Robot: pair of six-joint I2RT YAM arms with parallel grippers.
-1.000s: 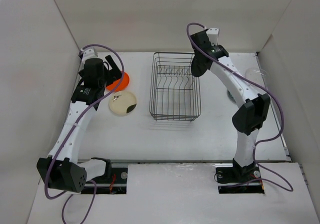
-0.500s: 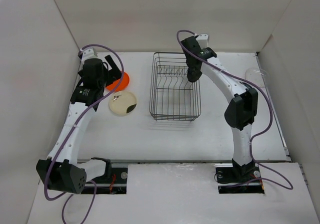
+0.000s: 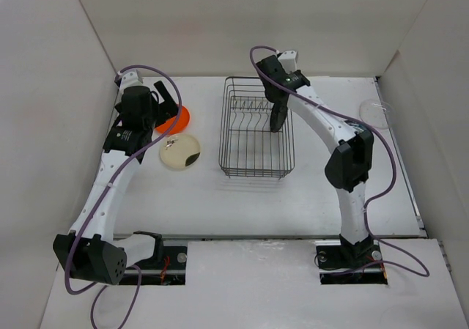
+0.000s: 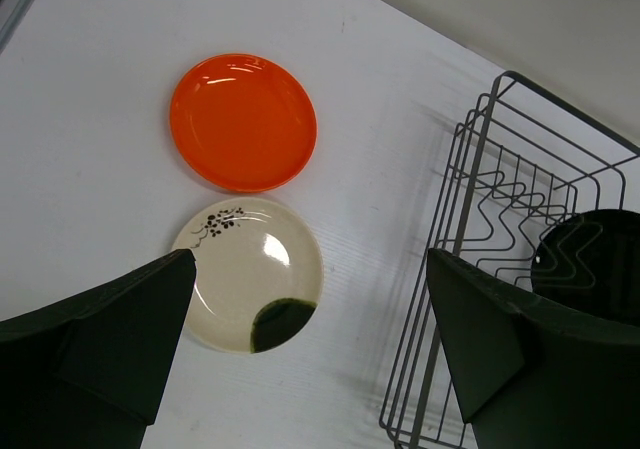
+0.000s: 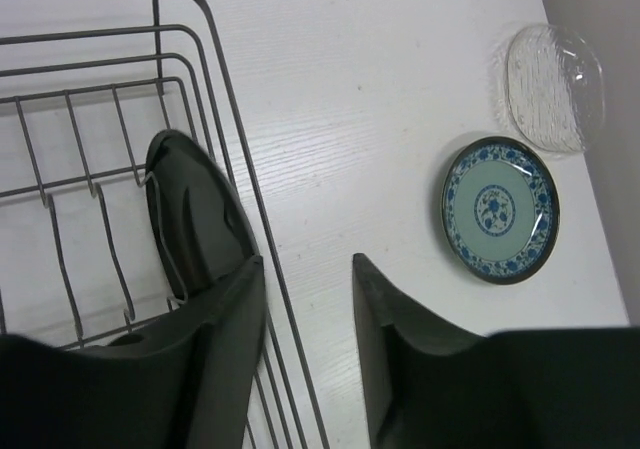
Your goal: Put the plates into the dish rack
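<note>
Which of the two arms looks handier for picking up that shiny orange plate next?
The left. Its open gripper hangs right over the bright orange round plate, while the right gripper is at the black wire dish rack beside the black plate.

bright even light, soft shadows, sharp

White arms, black joints, purple cables

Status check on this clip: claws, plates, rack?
Right claw over the dish rack, black plate upright among the prongs. Left claw open above orange plate. Four plates unloaded. Nothing blocking.
</note>
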